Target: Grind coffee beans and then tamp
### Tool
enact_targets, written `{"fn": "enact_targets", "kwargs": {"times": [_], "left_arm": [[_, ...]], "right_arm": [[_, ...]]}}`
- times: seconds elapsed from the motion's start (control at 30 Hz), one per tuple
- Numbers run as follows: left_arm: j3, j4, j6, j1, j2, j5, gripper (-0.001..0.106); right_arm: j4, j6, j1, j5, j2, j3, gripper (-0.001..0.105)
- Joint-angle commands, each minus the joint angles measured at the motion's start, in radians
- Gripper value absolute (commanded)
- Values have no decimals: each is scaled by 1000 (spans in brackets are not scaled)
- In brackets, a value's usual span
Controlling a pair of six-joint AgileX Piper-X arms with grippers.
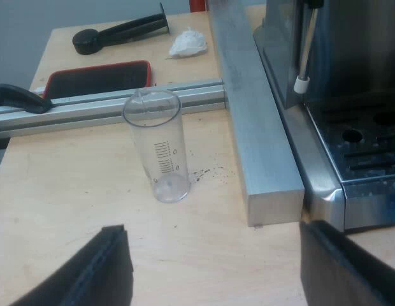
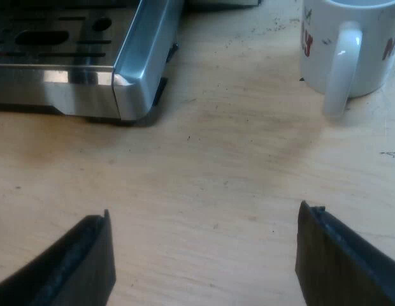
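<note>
Black-knobbed tamper (image 1: 121, 30), as it seems, lies on its side beyond the red-edged black mat (image 1: 99, 80). Likely rigid, weighty and smooth, so grasp its narrow shaft. Left gripper (image 1: 212, 229) and right gripper (image 2: 204, 213) hang spread, empty.

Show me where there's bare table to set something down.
Bare wood lies between the measuring glass and the open left hand, and between the espresso machine and the mug, near the open right hand. Crowded beyond the metal rail: red-edged mat, white wad, black tool.

A clear measuring glass (image 1: 157, 150) stands upright near an aluminium bar (image 1: 255, 121); a white mug (image 2: 376, 60) sits on the wooden table (image 2: 216, 178)
</note>
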Motion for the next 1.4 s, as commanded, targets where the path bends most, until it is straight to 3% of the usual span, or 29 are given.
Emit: {"fn": "enact_targets", "kwargs": {"times": [0.03, 0.27, 0.33, 0.53, 0.8, 0.83, 0.9, 1.03, 1.23, 1.4], "left_arm": [[2, -14, -10, 0, -140, -6, 59], [2, -14, -10, 0, -140, -6, 59], [2, -14, -10, 0, -140, -6, 59], [-32, 30, -10, -27, -96, 94, 59], [-124, 31, -10, -111, 17, 161, 59], [-147, 20, -10, -147, 55, 219, 59], [-158, 5, -10, -171, 85, 243, 59], [-161, -51, -10, -229, 146, 310, 59], [-161, -109, -5, -322, 231, 385, 59], [-161, -135, 18, -383, 323, 473, 59]], "right_arm": [[-6, -4, -1, 1, -36, -7, 62], [-6, -2, 1, 1, -36, -7, 62], [-6, 33, 1, 1, -36, -7, 62], [27, 65, 50, 117, -3, -34, 62], [62, 57, 166, 120, 106, -121, 62], [61, 50, 215, 120, 160, -157, 62], [61, 36, 250, 120, 201, -183, 62], [60, 29, 323, 100, 287, -227, 62], [25, -11, 430, -9, 388, -243, 62], [-49, -12, 534, -8, 450, -243, 62]]}}
